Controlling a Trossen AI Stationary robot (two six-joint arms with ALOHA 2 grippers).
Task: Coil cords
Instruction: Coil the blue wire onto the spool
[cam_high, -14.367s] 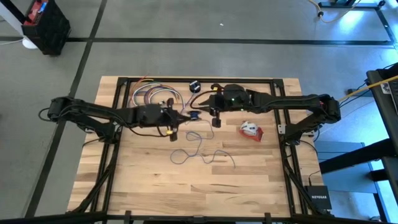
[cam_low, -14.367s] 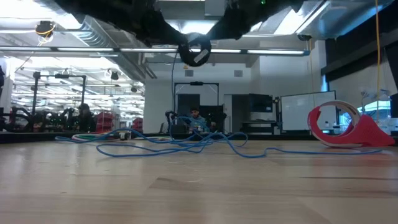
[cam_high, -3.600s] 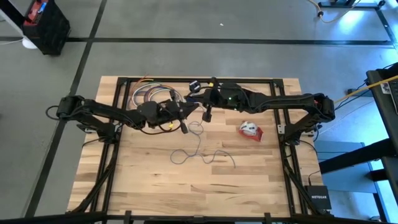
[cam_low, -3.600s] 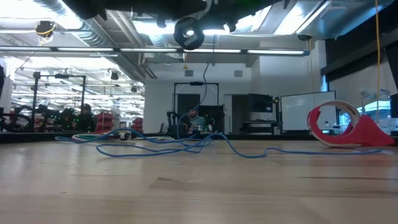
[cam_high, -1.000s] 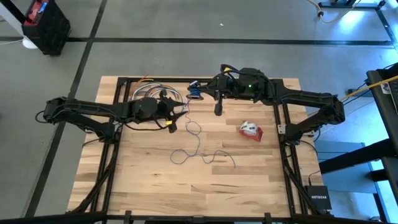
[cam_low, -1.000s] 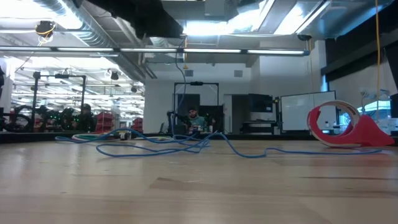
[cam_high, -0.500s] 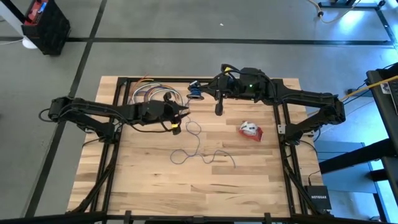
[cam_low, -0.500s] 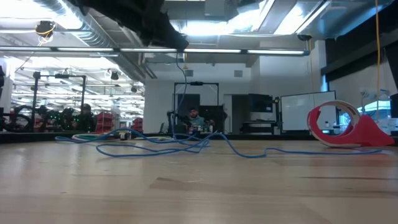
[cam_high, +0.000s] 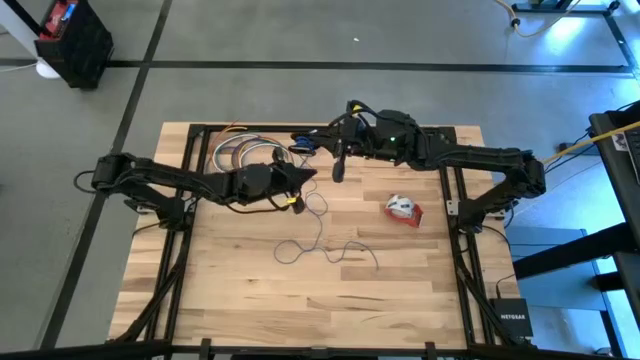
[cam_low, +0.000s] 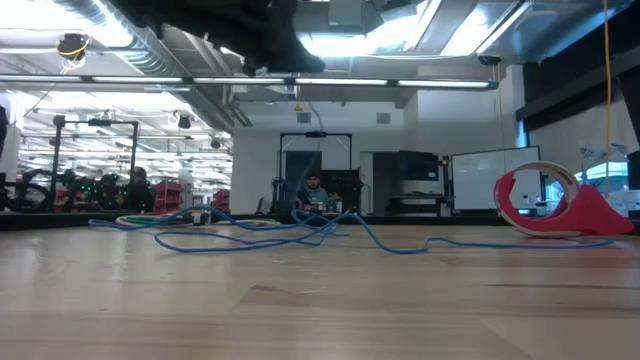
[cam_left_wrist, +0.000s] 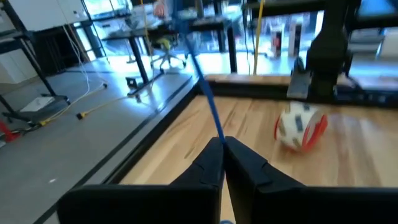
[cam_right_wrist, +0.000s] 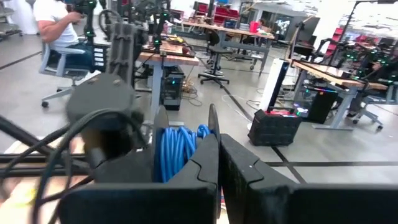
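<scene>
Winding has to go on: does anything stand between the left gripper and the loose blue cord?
Nothing visible does. The left gripper is shut on the thin bluish cord itself. The red-and-white bundle lies apart from it, toward the right arm's side.

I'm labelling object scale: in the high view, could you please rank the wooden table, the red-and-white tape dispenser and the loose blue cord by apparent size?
1. Wooden table.
2. Loose thin blue cord, by its spread across the table.
3. Red-and-white tape dispenser.

blue cord (cam_low: 290, 232), red-and-white bundle (cam_high: 403, 209)
</scene>
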